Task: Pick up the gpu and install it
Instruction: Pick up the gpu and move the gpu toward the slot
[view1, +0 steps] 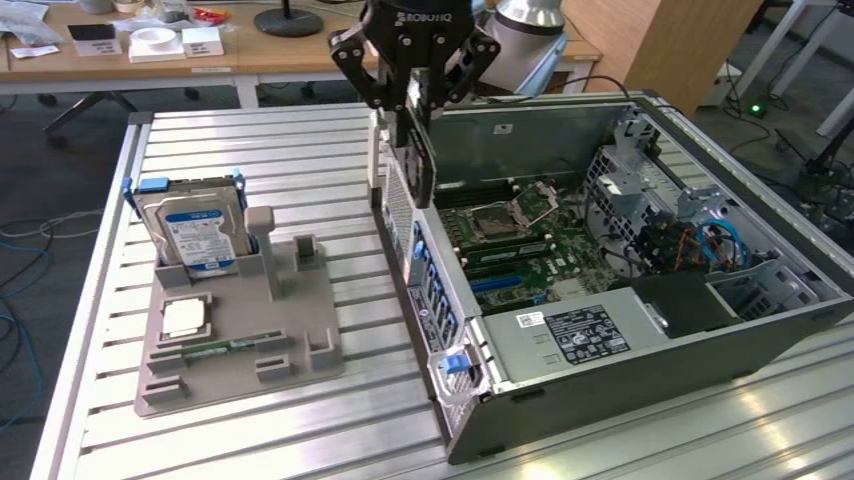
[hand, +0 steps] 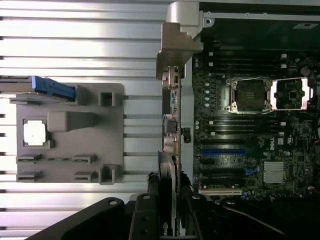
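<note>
Well off to the exterior view's left of the jaws, a hard drive (view1: 198, 232) stands upright in a grey holder (view1: 240, 345) on the slatted table (view1: 267, 140). The jaws are partly closed, clamping the top edge of the graphics card (view1: 423, 150). It hangs upright beneath them, over the rear wall of the open computer case (view1: 641, 370). The motherboard (view1: 534, 250) lies below, to their right.

Looks like a robotics lab set in an office-style room. Shown by the black robot gripper (view1: 418, 100) above a ribbed aluminium-profile worktable (view1: 267, 150) carrying an opened dark-grey desktop computer case (view1: 641, 390) and a grey moulded parts fixture (view1: 240, 360). Backed by cluttered wooden desks (view1: 120, 62) and loose floor cables (view1: 27, 235).
</note>
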